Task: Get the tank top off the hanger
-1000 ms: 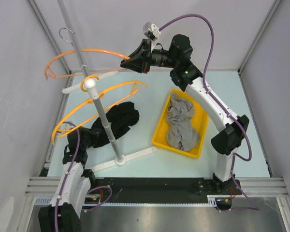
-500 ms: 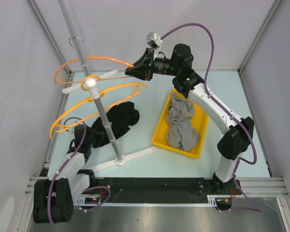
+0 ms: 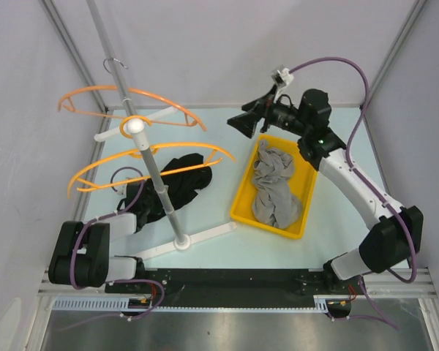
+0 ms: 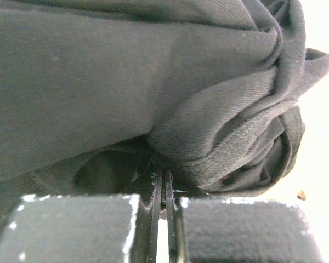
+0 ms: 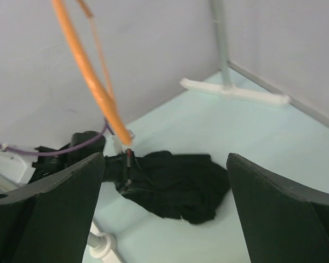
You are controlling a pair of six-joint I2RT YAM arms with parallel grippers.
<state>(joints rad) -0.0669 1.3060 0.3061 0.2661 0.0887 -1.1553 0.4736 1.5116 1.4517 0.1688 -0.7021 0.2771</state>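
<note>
Left arm (image 3: 95, 245): folded low on the bench (image 3: 278, 248) at the near-left corner, forearm lying flat and stretched to the right.
Left hand (image 4: 163, 181): fingers pressed almost together, only a thin slit between them, pinching a fold of the tank top (image 4: 208, 137).
Right arm (image 3: 358, 186): raised, reaching from the near-right base toward the far middle.
Right hand (image 3: 241, 123): held high, pointing left, fingers spread wide.

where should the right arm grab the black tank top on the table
Probably the bunched right end of the black tank top, coming down from its right. The left gripper is shut on the left end and the stand pole crosses the middle, so that thick fold is the free part.
</note>
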